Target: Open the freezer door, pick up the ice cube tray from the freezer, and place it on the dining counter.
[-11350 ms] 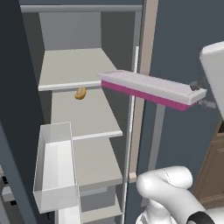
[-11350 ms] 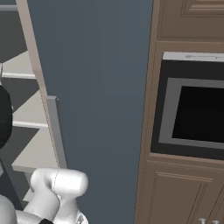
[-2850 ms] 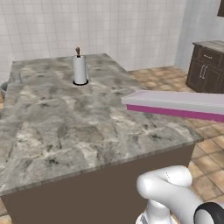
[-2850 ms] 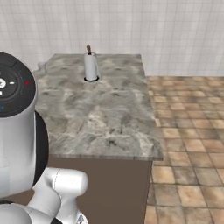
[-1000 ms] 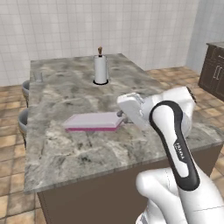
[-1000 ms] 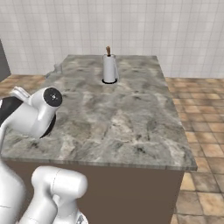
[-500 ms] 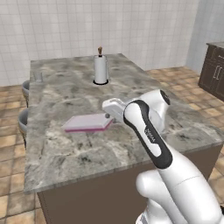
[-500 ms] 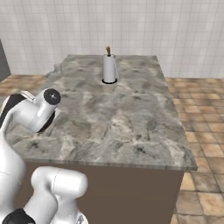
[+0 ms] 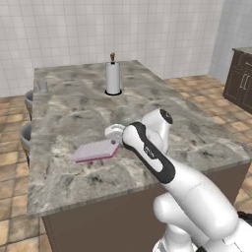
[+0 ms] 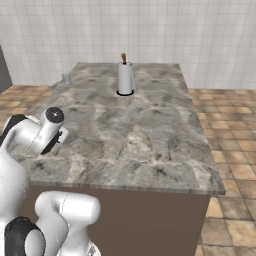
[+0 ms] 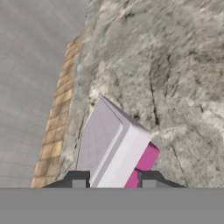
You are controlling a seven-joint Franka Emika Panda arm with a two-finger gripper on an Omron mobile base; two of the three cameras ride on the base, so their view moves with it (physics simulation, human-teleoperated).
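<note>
My gripper (image 9: 115, 141) is shut on the right end of the ice cube tray (image 9: 92, 151), a flat tray with a pale lilac top and magenta sides. It holds the tray low over the left part of the dining counter (image 9: 74, 113), slightly tilted. In the hand view the tray (image 11: 111, 146) runs away from between the fingertips (image 11: 78, 178), out toward the counter's (image 11: 175, 78) edge. I cannot tell whether the tray touches the stone. The freezer and the freezer door are out of view.
A paper towel roll (image 9: 113, 78) on a stand rises at the counter's far middle, with a small glass (image 9: 43, 86) at the far left corner. Grey stools (image 9: 25, 135) stand along the left side. Tiled floor surrounds the island; a dark cabinet (image 9: 241, 81) is far right.
The arm has folded in and carried the tray leftward and lower over the counter, nearer its left edge. The grip has stayed shut on the tray.
</note>
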